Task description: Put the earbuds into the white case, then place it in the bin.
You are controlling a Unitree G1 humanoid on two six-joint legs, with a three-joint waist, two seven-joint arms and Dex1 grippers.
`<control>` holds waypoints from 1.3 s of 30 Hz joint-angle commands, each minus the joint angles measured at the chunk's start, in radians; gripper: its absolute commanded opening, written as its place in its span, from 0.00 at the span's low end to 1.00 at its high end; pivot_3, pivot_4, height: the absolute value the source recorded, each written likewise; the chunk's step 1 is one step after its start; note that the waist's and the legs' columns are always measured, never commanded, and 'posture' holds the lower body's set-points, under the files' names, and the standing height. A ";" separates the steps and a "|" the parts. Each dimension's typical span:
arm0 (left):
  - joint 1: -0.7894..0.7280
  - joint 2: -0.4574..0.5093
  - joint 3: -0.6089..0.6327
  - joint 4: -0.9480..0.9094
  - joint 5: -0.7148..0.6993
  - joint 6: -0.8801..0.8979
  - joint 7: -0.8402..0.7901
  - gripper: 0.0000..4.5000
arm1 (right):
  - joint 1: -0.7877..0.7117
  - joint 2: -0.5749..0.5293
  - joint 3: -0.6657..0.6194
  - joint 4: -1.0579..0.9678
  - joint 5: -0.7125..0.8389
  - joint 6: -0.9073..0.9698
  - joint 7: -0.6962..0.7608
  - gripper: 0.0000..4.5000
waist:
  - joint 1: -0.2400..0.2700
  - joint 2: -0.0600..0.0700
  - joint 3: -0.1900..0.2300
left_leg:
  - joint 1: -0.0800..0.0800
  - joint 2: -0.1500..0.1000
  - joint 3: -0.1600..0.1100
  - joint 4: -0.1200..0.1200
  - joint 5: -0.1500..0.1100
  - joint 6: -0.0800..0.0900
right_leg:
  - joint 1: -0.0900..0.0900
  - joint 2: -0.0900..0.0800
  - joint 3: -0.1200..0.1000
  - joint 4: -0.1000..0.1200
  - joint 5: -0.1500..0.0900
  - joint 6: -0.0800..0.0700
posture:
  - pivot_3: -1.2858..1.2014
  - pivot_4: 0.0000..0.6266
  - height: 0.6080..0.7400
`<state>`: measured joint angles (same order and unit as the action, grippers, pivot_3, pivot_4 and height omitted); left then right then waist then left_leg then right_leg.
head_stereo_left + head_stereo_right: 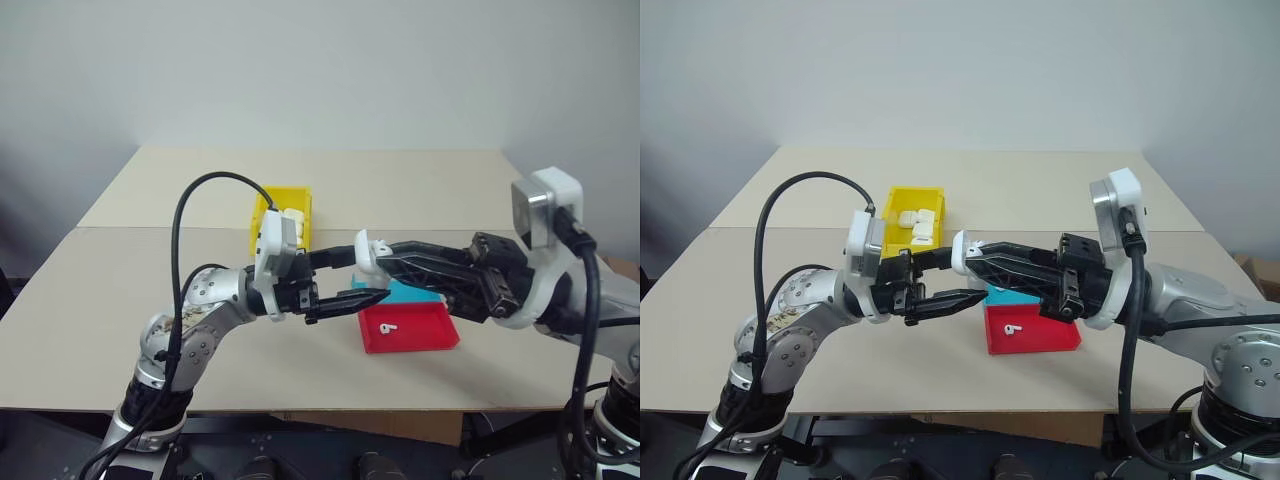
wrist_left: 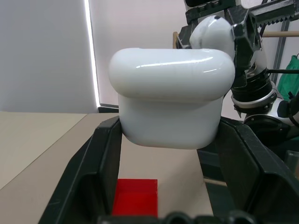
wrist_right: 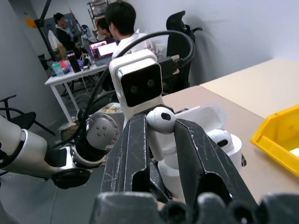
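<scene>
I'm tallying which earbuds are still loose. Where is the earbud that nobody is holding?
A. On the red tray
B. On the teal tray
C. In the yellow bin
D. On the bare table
A: a small white earbud lies on the red tray, while the right gripper pinches the other one by the case.

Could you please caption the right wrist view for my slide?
Right pincer holds an earbud above the open white case.

Glossy white case [image 2: 170,100], plain, no markings. White earbud [image 3: 161,120] between black fingers [image 3: 133,154]. Second white earbud [image 1: 388,327] on bright red tray [image 1: 410,335] with teal section [image 1: 408,293] behind. Bright yellow bin [image 1: 268,208] holding pale cream pieces [image 1: 916,222]. Light beige tabletop [image 1: 100,320].
</scene>
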<state>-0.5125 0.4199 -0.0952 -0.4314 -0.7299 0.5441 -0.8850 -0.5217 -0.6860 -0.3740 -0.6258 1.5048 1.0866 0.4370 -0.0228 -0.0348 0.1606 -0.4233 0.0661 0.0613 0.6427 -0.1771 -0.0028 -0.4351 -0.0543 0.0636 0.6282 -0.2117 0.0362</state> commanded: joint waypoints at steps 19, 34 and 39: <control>-0.006 -0.003 0.024 -0.045 -0.016 -0.026 0.003 0.61 | 0.085 -0.101 0.083 -0.029 -0.084 -0.181 0.075 0.14 | 0.006 0.000 0.000 | 0.000 0.000 0.000 0.000 0.000 0.000 | 0.000 0.000 0.000 -0.001 0.000 0.000 | 0.52 0.24 1.00; -0.002 0.002 0.030 -0.053 -0.024 -0.018 0.009 0.61 | 0.127 -0.148 0.082 -0.030 -0.096 -0.217 0.090 0.88 | 0.007 0.000 0.000 | 0.000 0.000 0.000 0.000 0.000 0.000 | 0.000 0.000 0.000 -0.002 0.000 0.000 | 0.52 0.24 1.00; -0.005 0.001 0.030 -0.048 -0.023 -0.017 0.008 0.61 | 0.145 -0.177 0.051 -0.029 -0.092 -0.232 0.112 0.95 | 0.007 0.000 0.000 | -0.001 0.000 0.000 0.000 0.000 0.000 | 0.000 0.000 0.000 -0.002 0.000 0.000 | 0.52 0.24 1.00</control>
<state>-0.5027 0.4235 -0.0819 -0.4488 -0.7385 0.5434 -0.8754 -0.3729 -0.8492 -0.2844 -0.6401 1.3977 0.8829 0.5347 -0.0155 -0.0350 0.1607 -0.4239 0.0659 0.0615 0.6426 -0.1772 -0.0028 -0.4352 -0.0547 0.0636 0.6264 -0.2118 0.0363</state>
